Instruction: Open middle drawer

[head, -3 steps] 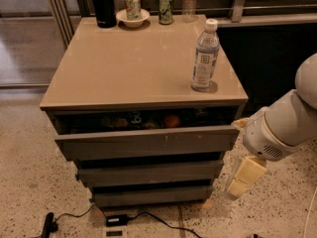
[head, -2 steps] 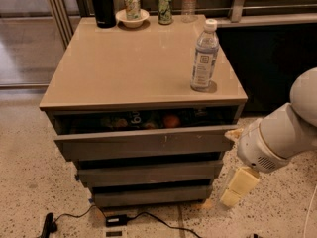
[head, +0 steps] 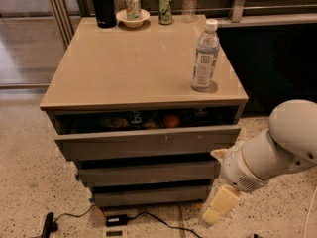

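The middle drawer [head: 148, 173] is a plain grey front between the wider top front [head: 124, 145] and the narrow lowest front [head: 148, 196]. It sits nearly flush, recessed under the top front, and its interior is hidden. My gripper [head: 218, 207], cream-coloured, hangs below my white arm [head: 267, 155] just off the cabinet's lower right corner. It is level with the lowest front and close to the right end of the middle drawer, touching nothing I can see.
The top drawer stands partly open with fruit and packets [head: 171, 120] inside. A water bottle [head: 204, 56] stands on the cabinet top [head: 124, 58]; a black flask [head: 102, 4], a bowl with a can [head: 132, 15] and another can [head: 165, 7] stand at the back. A cable and plug [head: 116, 219] lie on the floor.
My arm and gripper have moved left and downward, closer to the cabinet's lower right corner. The drawers have not moved.
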`<state>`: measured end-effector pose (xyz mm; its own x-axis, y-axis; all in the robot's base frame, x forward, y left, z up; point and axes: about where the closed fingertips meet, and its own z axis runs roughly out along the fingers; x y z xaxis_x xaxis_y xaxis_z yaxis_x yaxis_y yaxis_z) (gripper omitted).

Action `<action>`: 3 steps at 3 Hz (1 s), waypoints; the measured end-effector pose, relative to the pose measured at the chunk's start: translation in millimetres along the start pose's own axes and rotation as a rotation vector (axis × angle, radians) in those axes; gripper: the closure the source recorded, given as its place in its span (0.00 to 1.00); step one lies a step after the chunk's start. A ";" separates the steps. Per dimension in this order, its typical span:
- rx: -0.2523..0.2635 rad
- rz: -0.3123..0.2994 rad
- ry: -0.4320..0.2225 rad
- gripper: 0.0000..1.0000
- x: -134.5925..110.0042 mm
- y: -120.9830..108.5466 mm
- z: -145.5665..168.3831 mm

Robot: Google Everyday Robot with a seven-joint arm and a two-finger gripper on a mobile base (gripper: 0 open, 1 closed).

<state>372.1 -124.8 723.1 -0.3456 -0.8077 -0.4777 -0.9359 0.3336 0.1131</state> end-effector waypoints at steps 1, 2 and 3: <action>-0.016 0.001 -0.008 0.00 0.7 6.9 26.5; -0.011 -0.005 -0.008 0.00 3.7 11.1 51.6; 0.040 -0.021 0.007 0.00 5.5 13.8 74.3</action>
<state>362.3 -88.5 657.3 -0.3268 -0.8177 -0.4738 -0.9394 0.3360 0.0681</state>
